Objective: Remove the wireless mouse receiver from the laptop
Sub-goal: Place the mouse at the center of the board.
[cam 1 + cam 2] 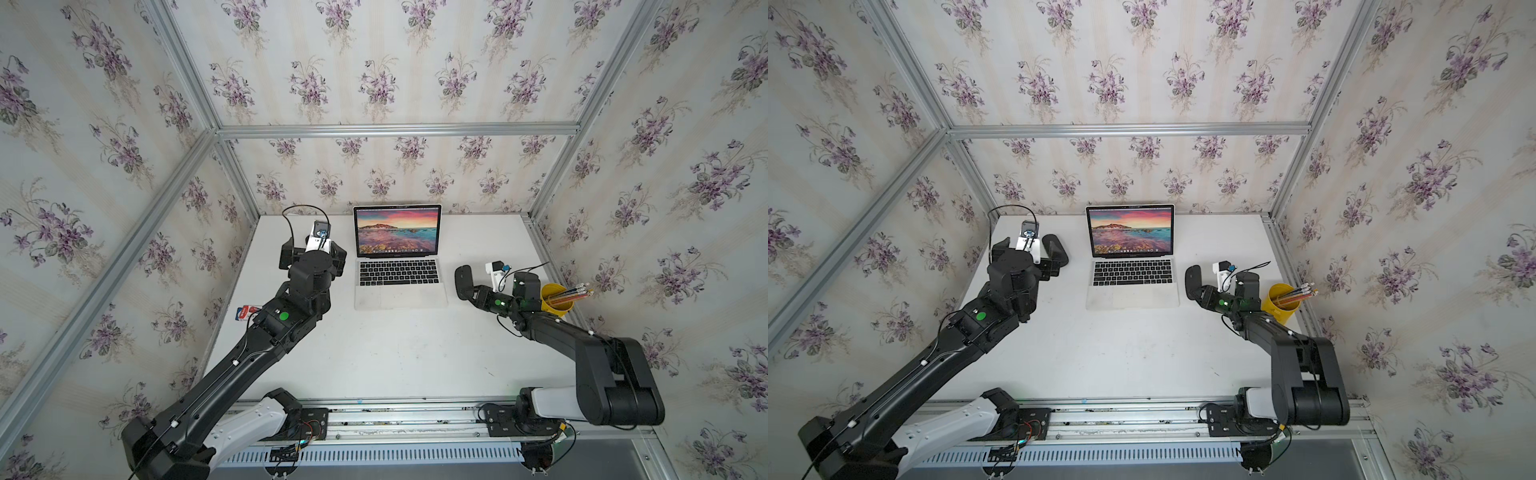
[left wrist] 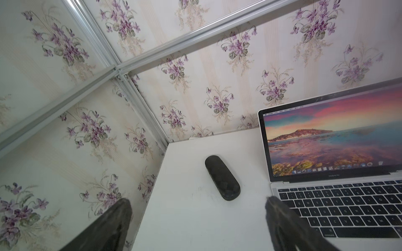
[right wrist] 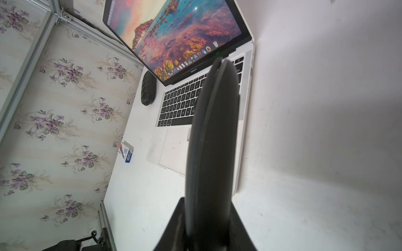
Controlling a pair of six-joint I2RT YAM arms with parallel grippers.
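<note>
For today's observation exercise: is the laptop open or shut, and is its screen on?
Open and on: the laptop has its lid raised behind the keyboard, its screen showing a lit sunset seascape.

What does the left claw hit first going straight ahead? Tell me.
Unclear, the black oval case or, passing over it, the back wall: the open left claw is high above the table, in line with the case, but which it would meet first can't be told.

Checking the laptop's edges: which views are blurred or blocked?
Right wrist view: the mouse, blurred in the right gripper, hides part of the laptop. Left wrist view: sharp, only the fingertips of the left gripper soft. Both top views: wide-angle bending.
</note>
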